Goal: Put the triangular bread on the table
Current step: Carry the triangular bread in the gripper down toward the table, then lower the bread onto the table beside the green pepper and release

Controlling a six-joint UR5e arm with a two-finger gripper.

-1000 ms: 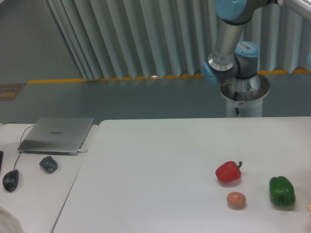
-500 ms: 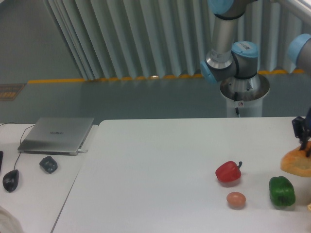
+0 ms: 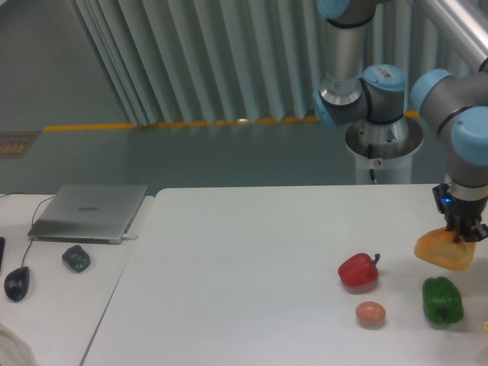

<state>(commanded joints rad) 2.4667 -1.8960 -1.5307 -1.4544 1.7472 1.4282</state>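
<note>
Silver-grey arm, pale blue caps on every joint.
The tube links show smooth brushed grey metal, and each rounded joint housing carries a light blue end cap, one with a small white label. The arm stands on a shiny round metal base atop a white pedestal, where a thin dark cable hangs beside a small red mark. The gripper (image 3: 460, 233) is black, with a tiny blue light glowing on its wrist.
</note>
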